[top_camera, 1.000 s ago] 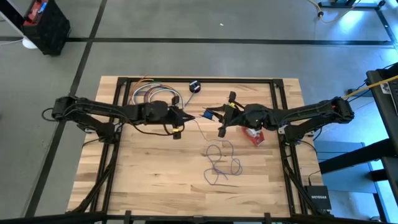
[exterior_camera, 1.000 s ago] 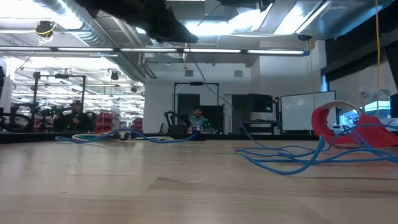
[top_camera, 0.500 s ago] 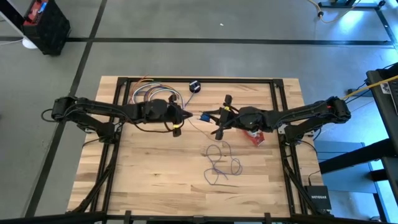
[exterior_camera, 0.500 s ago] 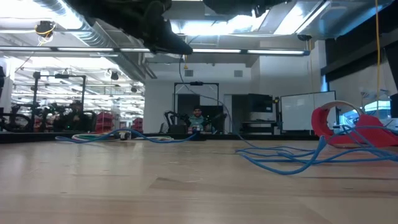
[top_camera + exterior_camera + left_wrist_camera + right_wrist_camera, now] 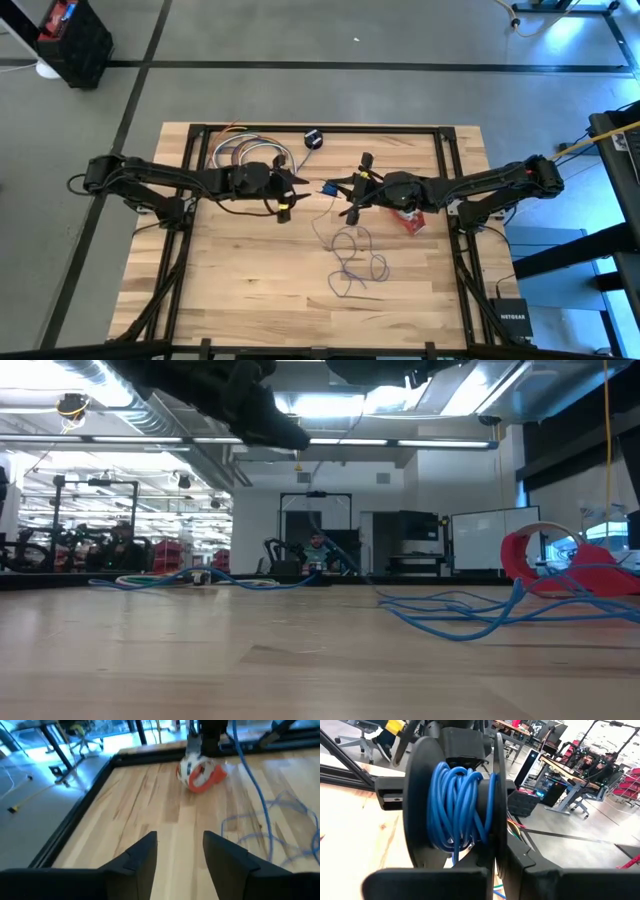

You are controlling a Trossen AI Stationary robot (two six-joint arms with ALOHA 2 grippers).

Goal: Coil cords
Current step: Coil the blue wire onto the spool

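Nearest you, the loose cord [image 5: 352, 258] sprawls at the worktop's [image 5: 240, 280] six o'clock. Feed it slowly upward so turns stack evenly on the spool [image 5: 462, 802], which your right end effector [image 5: 350, 190] pinches mid-worktop. The left end effector [image 5: 296, 184] hovers spread opposite, and the red-and-white tape roll lies at three o'clock.

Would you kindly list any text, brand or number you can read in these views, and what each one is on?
"NETGEAR": on the small black box on the floor, beside the table's right edge, high view.
The red-and-white tape roll shows no readable print.
Nothing else is legible.
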